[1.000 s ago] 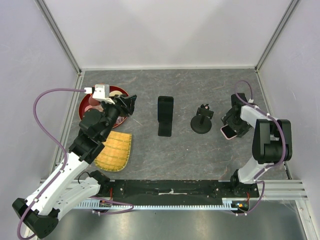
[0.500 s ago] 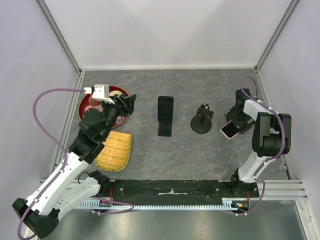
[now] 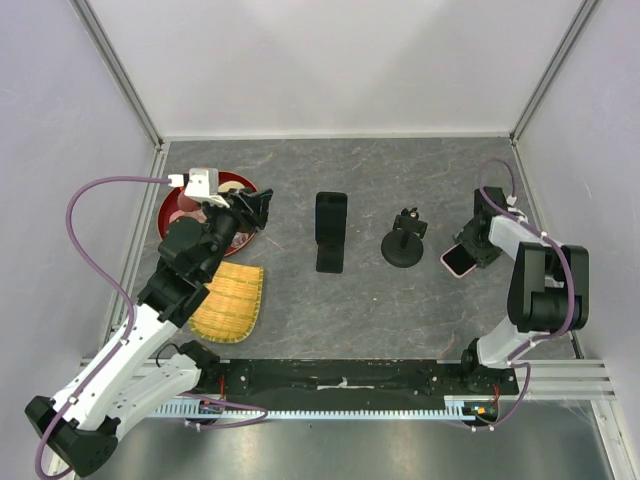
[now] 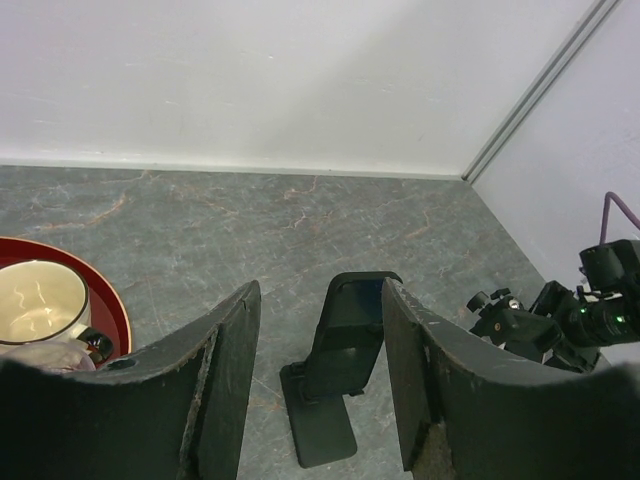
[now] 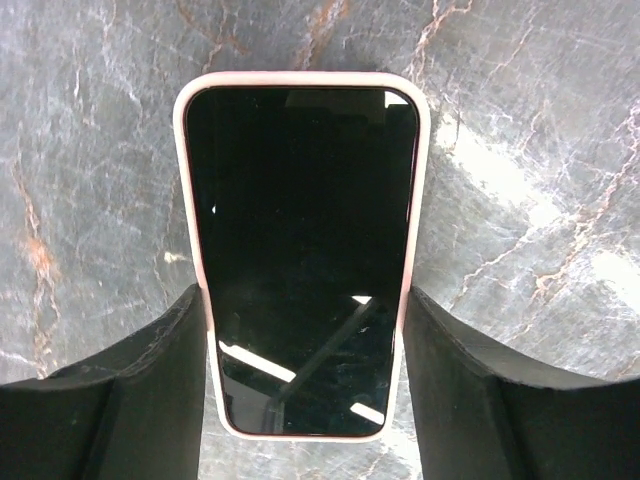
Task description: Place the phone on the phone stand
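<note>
Near the right edge of the worktop (image 3: 380, 310), about midway along it, the phone (image 3: 456, 262) lies flat, screen up, in its pale pink case. The right gripper (image 3: 468, 250) is down over it. In the right wrist view its two fingers sit one on each long side of the phone (image 5: 300, 220), tight against the case. Whether they are pressing on it or only bracketing it, I cannot tell, and the phone looks to be resting on the surface.

The step in hand appears to be the pick-up. Next, the right gripper (image 5: 303, 295) needs a firm hold on the case edges. A lift should follow, then a carry toward the middle of the worktop, where the black phone stand (image 3: 331, 232) rests with its back upright and its lip toward the near edge. The phone would have to be tilted to lean on that back.

A round-based clamp mount (image 3: 403, 243) stands between phone and stand, so the carry should pass over or around it.

The left gripper (image 3: 258, 210) hangs toward the left edge with its fingers wide apart and nothing between them. Its own camera looks past those fingers at the phone stand (image 4: 345, 340). Beside that arm are a red tray (image 3: 172, 215) holding a cup (image 4: 35, 300) and a yellow woven mat (image 3: 228, 300), all well clear of the route.
</note>
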You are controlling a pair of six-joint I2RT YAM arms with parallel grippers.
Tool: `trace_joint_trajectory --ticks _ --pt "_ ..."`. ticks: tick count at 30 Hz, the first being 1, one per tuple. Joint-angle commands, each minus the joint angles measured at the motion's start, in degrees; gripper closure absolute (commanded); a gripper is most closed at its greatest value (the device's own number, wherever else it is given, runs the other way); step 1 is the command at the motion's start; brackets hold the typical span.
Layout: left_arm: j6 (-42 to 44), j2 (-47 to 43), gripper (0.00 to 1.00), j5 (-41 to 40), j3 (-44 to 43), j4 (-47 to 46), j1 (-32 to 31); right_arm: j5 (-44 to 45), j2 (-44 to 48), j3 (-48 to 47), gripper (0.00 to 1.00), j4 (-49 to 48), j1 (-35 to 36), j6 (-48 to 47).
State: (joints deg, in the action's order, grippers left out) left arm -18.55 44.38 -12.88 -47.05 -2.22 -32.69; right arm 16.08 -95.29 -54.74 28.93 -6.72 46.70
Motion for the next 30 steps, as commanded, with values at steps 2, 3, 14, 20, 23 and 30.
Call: trace_joint_trajectory --ticks 2,3,14,20,23,30 --pt "-1.23 0.53 0.42 0.75 -2.00 -0.95 0.26 -0.25 10.00 6.91 1.00 -7.65 -0.05 -9.94" --pt "-1.14 0.71 0.42 0.84 -2.00 -0.95 0.26 -1.39 11.60 7.62 1.00 -9.40 -0.05 -10.74" --pt "-0.35 7.64 0.42 14.62 -5.33 -1.21 0.26 -7.73 42.27 15.54 1.00 -22.51 5.75 -25.59" --pt "0.35 12.83 0.44 31.41 -9.02 -2.44 0.26 -19.65 54.32 10.28 1.00 -20.75 9.09 -31.92" --pt "-0.96 15.55 0.44 37.13 -10.78 -2.70 0.26 -28.43 56.43 6.23 1.00 -20.05 10.06 -34.74" --pt "-3.16 17.76 0.44 46.01 -12.89 -4.55 0.26 -44.61 53.98 -1.76 1.00 -18.83 16.19 -37.55"
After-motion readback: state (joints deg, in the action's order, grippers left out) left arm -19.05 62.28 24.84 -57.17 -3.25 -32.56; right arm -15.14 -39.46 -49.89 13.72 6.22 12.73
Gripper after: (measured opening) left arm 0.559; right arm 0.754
